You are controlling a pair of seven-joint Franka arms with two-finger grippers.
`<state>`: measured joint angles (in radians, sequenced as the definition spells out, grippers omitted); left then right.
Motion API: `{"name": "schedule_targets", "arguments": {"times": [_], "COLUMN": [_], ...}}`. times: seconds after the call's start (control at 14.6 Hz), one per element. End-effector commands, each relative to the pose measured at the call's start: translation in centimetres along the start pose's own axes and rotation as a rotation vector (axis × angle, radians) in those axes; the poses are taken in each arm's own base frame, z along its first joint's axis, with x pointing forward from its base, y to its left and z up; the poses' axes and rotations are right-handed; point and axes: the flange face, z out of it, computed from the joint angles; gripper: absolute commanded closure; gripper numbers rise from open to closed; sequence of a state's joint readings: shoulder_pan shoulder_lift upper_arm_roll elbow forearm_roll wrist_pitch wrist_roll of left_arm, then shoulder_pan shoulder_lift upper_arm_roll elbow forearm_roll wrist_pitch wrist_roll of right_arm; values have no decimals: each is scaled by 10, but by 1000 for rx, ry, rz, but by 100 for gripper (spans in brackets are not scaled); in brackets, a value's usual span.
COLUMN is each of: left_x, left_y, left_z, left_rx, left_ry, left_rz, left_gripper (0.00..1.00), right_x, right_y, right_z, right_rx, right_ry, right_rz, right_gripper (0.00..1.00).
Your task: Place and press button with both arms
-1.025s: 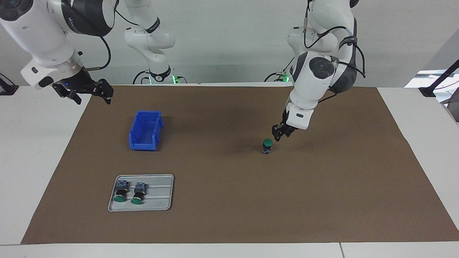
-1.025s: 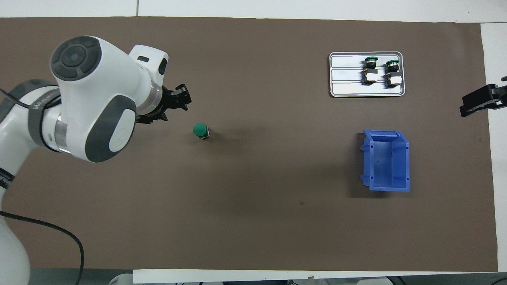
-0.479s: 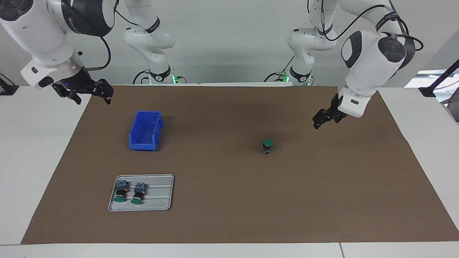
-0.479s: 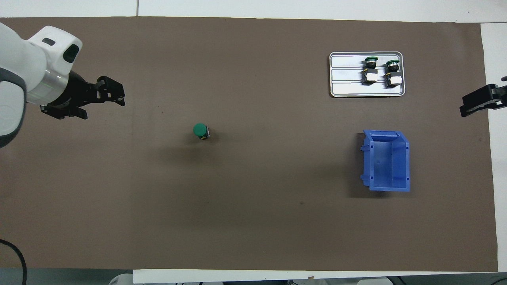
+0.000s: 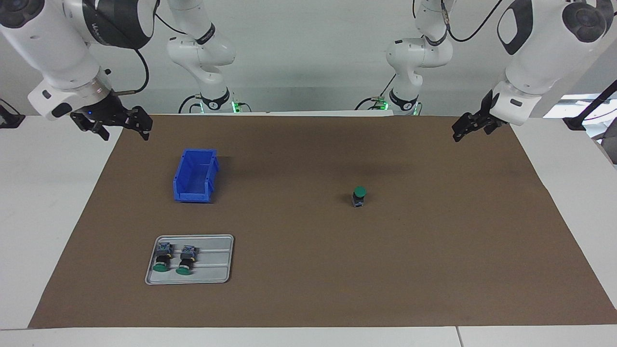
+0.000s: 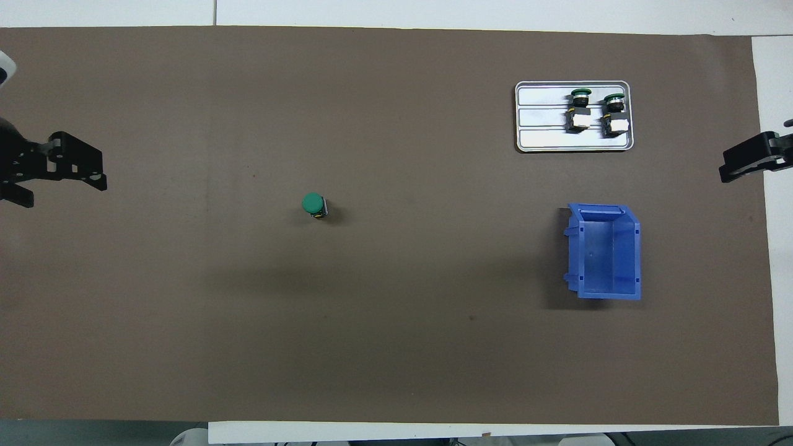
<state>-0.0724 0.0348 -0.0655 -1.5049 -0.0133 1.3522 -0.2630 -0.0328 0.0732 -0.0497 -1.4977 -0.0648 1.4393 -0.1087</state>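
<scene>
The button (image 5: 359, 196) stands upright on the brown mat, green cap up, toward the left arm's end; in the overhead view (image 6: 314, 205) it stands alone. My left gripper (image 5: 462, 131) hangs in the air over the mat's edge at the left arm's end, well apart from the button, open and empty; its tip shows in the overhead view (image 6: 93, 168). My right gripper (image 5: 123, 129) waits open and empty over the mat's edge at the right arm's end; only its tip shows in the overhead view (image 6: 740, 164).
A grey tray (image 5: 217, 270) holds two more buttons (image 5: 173, 259) lying on their sides, farther from the robots than the blue bin (image 5: 193, 196). Tray (image 6: 545, 139) and bin (image 6: 604, 294) stand toward the right arm's end. Two slim white arms (image 5: 212, 72) stand at the back.
My left gripper has drawn away from just beside the button, rising and swinging out to the mat's edge at the left arm's end. The button and the right arm have not moved.
</scene>
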Motion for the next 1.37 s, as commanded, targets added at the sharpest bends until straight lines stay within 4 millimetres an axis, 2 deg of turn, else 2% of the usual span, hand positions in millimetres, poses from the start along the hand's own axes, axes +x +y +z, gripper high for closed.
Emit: {"name": "schedule_targets", "arguments": {"times": [0.0,0.07,0.14,0.27,0.62,0.82,1.23,1.3], "left_x": [-2,-3,-4,-9,-14,-13,-17,-15], "left_y": [-12,-26,-30,-34,-32,-33,-55,-64], "left_z": [-17,-19,-14,-6,1,1,-14,-14], "left_rx": [14,8,8,14,19,19,62,59], "left_ry": [-4,-5,-10,-26,-33,-30,15,14], "left_rz": [48,44,46,48,53,55,21,23], "left_gripper": [0,0,0,0,0,0,0,0], "right_x": [-7,-7,-7,-7,-7,-7,-7,-7], "right_y": [1,0,0,1,1,1,0,1], "right_z": [1,0,1,1,1,1,0,1], "right_rx": [18,19,20,18,18,18,19,18], "right_ry": [-3,-2,-3,-3,-3,-3,-3,-3], "right_rz": [-8,-9,-9,-8,-8,-8,-10,-8], "right_gripper": [0,0,0,0,0,0,0,0]}}
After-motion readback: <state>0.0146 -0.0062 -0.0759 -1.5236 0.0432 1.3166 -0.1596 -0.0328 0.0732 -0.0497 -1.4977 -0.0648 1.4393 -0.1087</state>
